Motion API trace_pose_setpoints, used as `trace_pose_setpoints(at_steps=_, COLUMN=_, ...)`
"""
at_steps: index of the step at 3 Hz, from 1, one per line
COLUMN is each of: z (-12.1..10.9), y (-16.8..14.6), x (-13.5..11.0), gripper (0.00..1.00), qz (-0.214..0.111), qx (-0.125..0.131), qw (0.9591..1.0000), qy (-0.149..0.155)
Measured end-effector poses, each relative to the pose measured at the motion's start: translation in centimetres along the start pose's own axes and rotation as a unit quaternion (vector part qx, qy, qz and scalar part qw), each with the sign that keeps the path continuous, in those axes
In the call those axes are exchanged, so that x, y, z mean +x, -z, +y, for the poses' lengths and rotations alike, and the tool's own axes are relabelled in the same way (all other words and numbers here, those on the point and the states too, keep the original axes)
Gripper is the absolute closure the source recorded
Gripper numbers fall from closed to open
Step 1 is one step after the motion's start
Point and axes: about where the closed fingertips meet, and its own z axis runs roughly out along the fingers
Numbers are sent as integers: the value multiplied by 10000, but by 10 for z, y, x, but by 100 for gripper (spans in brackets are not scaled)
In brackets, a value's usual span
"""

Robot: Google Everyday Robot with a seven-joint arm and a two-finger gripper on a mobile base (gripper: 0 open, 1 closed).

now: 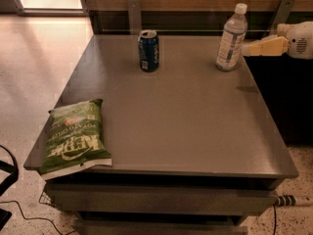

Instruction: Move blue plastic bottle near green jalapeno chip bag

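Grey table (186, 126) on a speckled floor. At its far right corner the bottle (231, 38) stands upright. The gripper (247, 49) sits just beside it, likely lining up a grasp; open or closed, I cannot tell. The chip bag (74, 137) lies flat at the near left corner, well apart.

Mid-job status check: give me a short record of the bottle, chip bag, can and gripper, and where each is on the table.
blue plastic bottle: upright, far right corner of the table
green jalapeno chip bag: lying flat, near left corner
soda can: upright, far side, left of the bottle
gripper: at the table's right edge, tip beside the bottle; contact unclear
task state: bottle and bag at opposite corners
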Motion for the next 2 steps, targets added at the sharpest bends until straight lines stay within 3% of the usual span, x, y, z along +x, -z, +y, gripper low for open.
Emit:
trace_pose_setpoints(at_steps=1, z=-8, y=-18, x=12, gripper=0, qz=-30, qx=-16, qw=10000, qy=-54)
trace_pose_setpoints(at_steps=2, z=-11, y=-35, x=7, gripper=0, qz=-300, qx=-39, qw=9995, qy=-50)
